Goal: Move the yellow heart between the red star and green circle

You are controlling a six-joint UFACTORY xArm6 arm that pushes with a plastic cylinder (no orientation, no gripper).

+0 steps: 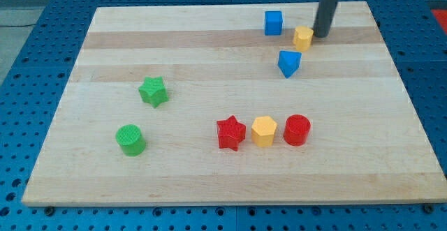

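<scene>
My tip (322,35) sits just beside the yellow heart (302,38), on its right in the view, touching or nearly so; can't tell which. No gripper on this rig, only the rod, so no open or closed state to give. The heart lies near the bench (105,28) top edge, right of the blue cube (273,22), above the blue block (288,63).

Progress: judged barely begun. The heart is well apart from the red star (230,132) and green circle (130,139), and the gap between those two holds nothing. Left to do: push the heart down and left, past the blue block.

Also near the red star: yellow hexagon (264,130), red cylinder (296,130); green star (153,91) above the circle.

No brands, labels or writing readable.
</scene>
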